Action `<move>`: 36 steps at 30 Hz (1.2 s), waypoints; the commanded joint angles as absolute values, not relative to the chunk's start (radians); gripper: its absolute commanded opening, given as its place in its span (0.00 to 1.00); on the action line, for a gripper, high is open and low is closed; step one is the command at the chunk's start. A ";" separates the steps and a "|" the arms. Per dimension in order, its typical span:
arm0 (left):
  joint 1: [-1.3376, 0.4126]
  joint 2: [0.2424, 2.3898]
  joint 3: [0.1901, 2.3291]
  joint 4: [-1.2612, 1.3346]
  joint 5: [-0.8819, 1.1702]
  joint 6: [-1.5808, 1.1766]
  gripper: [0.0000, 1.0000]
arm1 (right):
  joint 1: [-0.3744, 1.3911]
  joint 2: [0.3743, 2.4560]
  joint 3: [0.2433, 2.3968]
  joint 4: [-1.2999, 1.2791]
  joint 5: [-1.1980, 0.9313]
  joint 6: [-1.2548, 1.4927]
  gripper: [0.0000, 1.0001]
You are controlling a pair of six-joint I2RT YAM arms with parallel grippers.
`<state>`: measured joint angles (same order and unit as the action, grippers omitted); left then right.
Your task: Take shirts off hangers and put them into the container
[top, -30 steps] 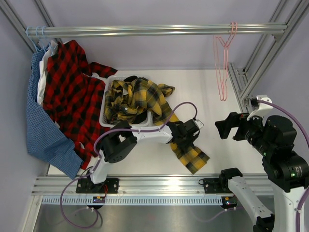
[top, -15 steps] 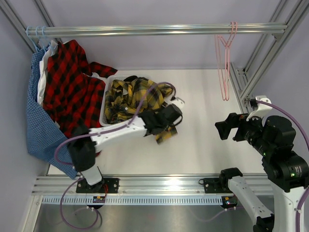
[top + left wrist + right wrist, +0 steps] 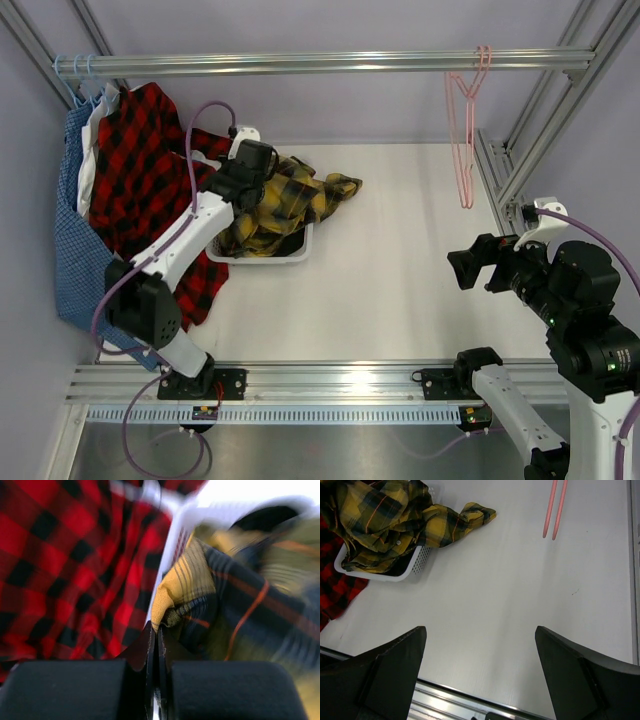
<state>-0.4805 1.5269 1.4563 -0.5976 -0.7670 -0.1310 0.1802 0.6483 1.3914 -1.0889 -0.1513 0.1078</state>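
The yellow-and-black plaid shirt point(image 3: 295, 195) lies heaped in the white container point(image 3: 268, 256), with one sleeve end trailing over the right rim onto the table. My left gripper point(image 3: 262, 190) hovers over the heap and is shut on a fold of this shirt point(image 3: 180, 587) next to the container's rim point(image 3: 175, 535). Dark cloth point(image 3: 400, 571) shows underneath the plaid in the container point(image 3: 385, 576). My right gripper point(image 3: 480, 630) stands open and empty above bare table, far right point(image 3: 462, 268). Two pink hangers point(image 3: 462, 130) hang bare on the rail.
A red-and-black plaid shirt point(image 3: 150, 190) and a blue checked shirt point(image 3: 85, 260) hang from light blue hangers point(image 3: 75, 70) at the left, draping against the container. The metal rail point(image 3: 320, 63) spans the back. Frame posts point(image 3: 550, 120) stand at the right.
My left gripper closed on the plaid sleeve that lay on the table's front middle and carried it back and left over the container. The right arm stayed put.
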 commanded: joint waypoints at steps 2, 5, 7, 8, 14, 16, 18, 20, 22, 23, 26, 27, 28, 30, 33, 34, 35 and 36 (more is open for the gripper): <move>-0.416 1.704 1.398 -0.637 -0.661 -0.242 0.00 | 0.176 0.658 1.410 -1.075 -0.147 0.083 1.00; -0.408 1.810 1.364 -0.614 -0.592 -0.278 0.00 | 0.176 0.667 1.404 -1.075 -0.143 0.080 1.00; -0.403 1.886 1.355 -0.600 -0.549 -0.296 0.00 | 0.176 0.676 1.401 -1.075 -0.144 0.077 0.99; -0.405 1.911 1.356 -0.601 -0.542 -0.298 0.00 | 0.175 0.681 1.397 -1.074 -0.144 0.077 0.99; -0.388 1.982 1.374 -0.649 -0.535 -0.331 0.26 | 0.176 0.693 1.391 -1.068 -0.153 0.072 0.99; -0.385 1.936 1.370 -0.653 -0.563 -0.334 0.43 | 0.176 0.693 1.394 -1.069 -0.155 0.072 0.99; -0.383 1.853 1.388 -0.684 -0.604 -0.324 0.73 | 0.176 0.693 1.402 -1.071 -0.156 0.071 1.00; -0.383 1.778 1.414 -0.731 -0.626 -0.315 0.87 | 0.176 0.695 1.410 -1.072 -0.158 0.071 0.99; -0.387 1.732 1.439 -0.759 -0.644 -0.299 0.99 | 0.176 0.695 1.417 -1.075 -0.166 0.071 0.99; -0.390 1.686 1.468 -0.791 -0.650 -0.298 0.99 | 0.176 0.696 1.425 -1.075 -0.170 0.072 0.99; -0.414 1.619 1.540 -0.846 -0.664 -0.284 0.99 | 0.176 0.698 1.442 -1.078 -0.195 0.080 0.99; -0.446 1.602 1.586 -0.854 -0.669 -0.266 0.99 | 0.175 0.698 1.445 -1.080 -0.202 0.081 1.00; -0.468 1.597 1.613 -0.864 -0.673 -0.258 0.99 | 0.178 0.698 1.443 -1.078 -0.206 0.083 0.99; -0.544 1.601 1.702 -0.880 -0.675 -0.241 0.99 | 0.176 0.698 1.437 -1.075 -0.210 0.086 0.99; -0.681 1.638 1.764 -0.825 -0.660 -0.168 0.99 | 0.175 0.698 1.424 -1.069 -0.221 0.089 0.99; -0.713 1.676 1.796 -0.803 -0.651 -0.149 0.99 | 0.176 0.698 1.419 -1.068 -0.224 0.090 0.99; -0.766 1.702 1.813 -0.758 -0.620 -0.114 0.99 | 0.176 0.696 1.413 -1.066 -0.227 0.092 0.99; -0.788 1.735 1.833 -0.743 -0.606 -0.103 0.99 | 0.176 0.695 1.410 -1.063 -0.232 0.092 1.00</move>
